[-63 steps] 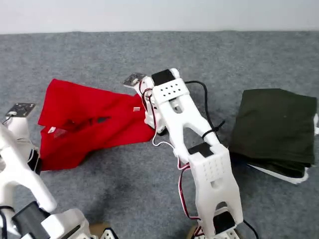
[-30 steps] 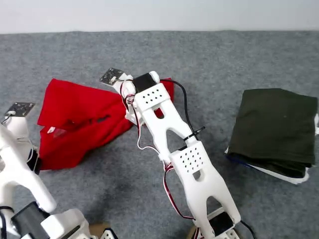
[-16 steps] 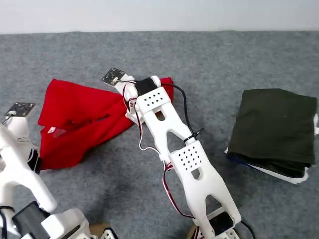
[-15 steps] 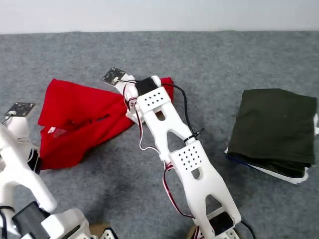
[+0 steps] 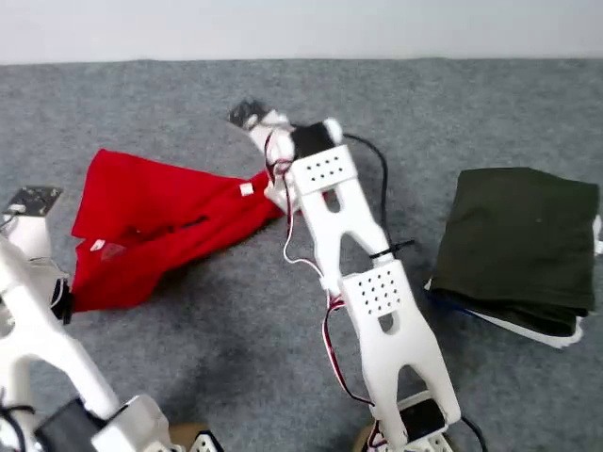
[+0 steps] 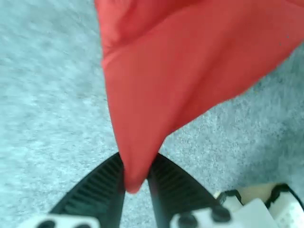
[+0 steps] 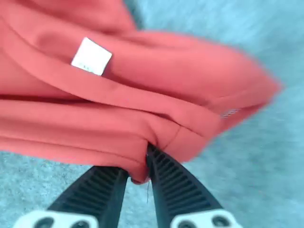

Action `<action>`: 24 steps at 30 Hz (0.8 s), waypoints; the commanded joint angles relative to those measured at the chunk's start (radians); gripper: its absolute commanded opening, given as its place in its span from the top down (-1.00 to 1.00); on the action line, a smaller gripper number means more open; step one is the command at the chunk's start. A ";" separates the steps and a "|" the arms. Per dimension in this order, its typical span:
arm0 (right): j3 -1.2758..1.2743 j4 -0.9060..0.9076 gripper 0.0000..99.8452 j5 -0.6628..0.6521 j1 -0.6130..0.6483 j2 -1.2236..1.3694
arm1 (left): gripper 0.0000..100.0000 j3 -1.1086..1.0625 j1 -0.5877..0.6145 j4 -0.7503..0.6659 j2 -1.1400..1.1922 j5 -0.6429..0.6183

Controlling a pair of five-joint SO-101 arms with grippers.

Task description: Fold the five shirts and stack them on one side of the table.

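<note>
A red shirt point(image 5: 160, 231) lies partly bunched on the grey table point(image 5: 452, 113), left of centre. My right gripper point(image 7: 139, 178) is shut on a fold of the shirt's right end point(image 7: 142, 109), close to a white label point(image 7: 91, 56). From above, that gripper point(image 5: 276, 193) sits at the shirt's right tip. My left gripper point(image 6: 136, 185) is shut on a hanging corner of the red shirt point(image 6: 190, 61). From above, it point(image 5: 66, 299) is at the shirt's near left corner.
A stack of folded shirts point(image 5: 518, 240) with a dark green one on top sits at the table's right side. The right arm's white links point(image 5: 363, 282) run from the front edge up the middle. Bare grey surface lies between shirt and stack.
The right arm swung right and farther back, still holding the shirt's end. The red flap that showed beyond it is gone and the white label now faces up. The left arm barely moved.
</note>
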State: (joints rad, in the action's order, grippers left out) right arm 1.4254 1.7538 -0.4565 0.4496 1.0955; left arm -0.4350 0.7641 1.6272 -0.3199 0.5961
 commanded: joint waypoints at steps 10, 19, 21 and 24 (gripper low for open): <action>-0.169 0.042 0.98 -0.041 -0.093 -0.654 | 0.99 0.217 -0.175 0.005 -0.313 -0.348; -0.169 0.038 0.98 -0.118 -0.156 -0.929 | 0.99 0.506 -0.244 -0.115 -0.311 -0.454; -0.169 0.025 0.98 -0.117 -0.182 -0.974 | 0.99 0.556 -0.269 -0.160 -0.311 -0.454; -0.169 -0.001 0.98 -0.118 -0.223 -1.030 | 0.99 0.621 -0.298 -0.226 -0.311 -0.454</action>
State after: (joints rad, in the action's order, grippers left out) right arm 1.2490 1.7553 -0.5654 0.2746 0.1596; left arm 0.0990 0.4895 1.4784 -0.6053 0.1527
